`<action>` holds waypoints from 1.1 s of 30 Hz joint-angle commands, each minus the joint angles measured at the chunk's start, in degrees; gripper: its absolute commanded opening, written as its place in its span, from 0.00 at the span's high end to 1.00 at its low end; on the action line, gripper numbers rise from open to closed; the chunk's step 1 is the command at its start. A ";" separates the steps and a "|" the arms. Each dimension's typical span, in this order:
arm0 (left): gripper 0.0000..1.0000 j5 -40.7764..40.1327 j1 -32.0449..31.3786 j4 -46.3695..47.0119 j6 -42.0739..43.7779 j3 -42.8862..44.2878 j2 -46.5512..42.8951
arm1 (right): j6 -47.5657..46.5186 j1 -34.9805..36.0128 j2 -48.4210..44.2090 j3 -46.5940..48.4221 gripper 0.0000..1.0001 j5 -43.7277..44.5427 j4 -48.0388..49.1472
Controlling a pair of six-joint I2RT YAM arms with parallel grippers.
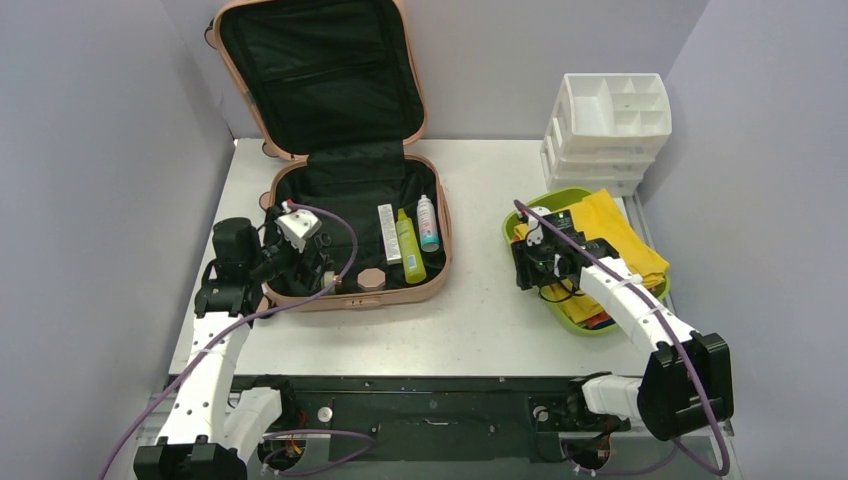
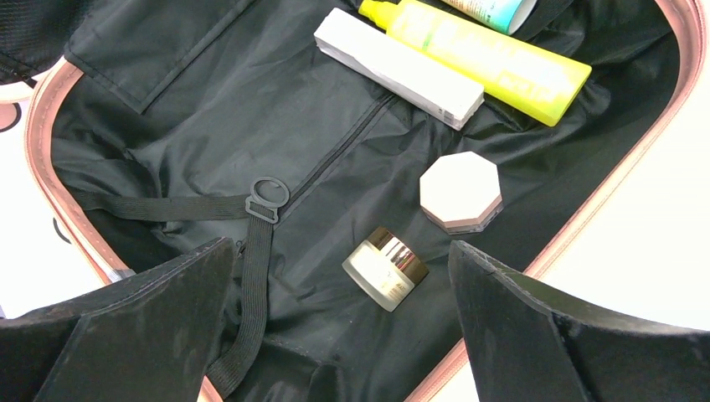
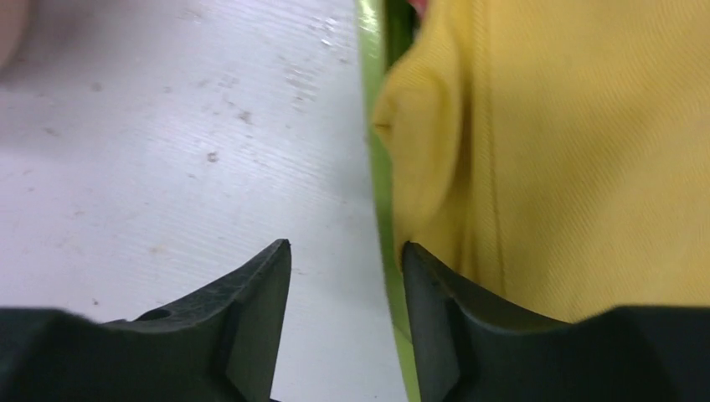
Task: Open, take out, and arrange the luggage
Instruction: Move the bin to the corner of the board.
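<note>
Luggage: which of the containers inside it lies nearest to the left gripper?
The small frosted jar with the bronze lid, on its side, just ahead of the open left gripper. The octagonal box lies farther off, the bottles farthest.

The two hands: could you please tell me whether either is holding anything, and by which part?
Neither holds anything. The left hand is open above a small jar in the luggage; the right hand is open over the green tray rim.
</note>
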 commanded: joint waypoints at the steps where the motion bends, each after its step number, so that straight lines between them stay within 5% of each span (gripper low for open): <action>1: 0.04 -0.39 0.28 0.73 0.94 2.20 0.51 | -1.83 5.88 -1.21 7.37 0.49 -6.06 1.28; 9: 0.04 0.73 0.58 -0.43 3.98 3.47 2.54 | -41.25 6.25 5.03 31.11 0.44 -4.81 -8.09; 19: 0.04 1.42 1.10 -0.34 5.21 3.60 4.63 | -84.05 -0.95 29.05 52.18 0.49 -1.27 -20.04; 28: 0.04 1.39 1.75 0.34 4.40 3.11 4.54 | -95.61 -2.37 42.24 64.57 0.50 1.95 -27.91; 33: 0.04 1.63 2.52 0.35 4.04 2.99 4.43 | -98.92 -2.23 44.84 62.75 0.50 3.11 -29.32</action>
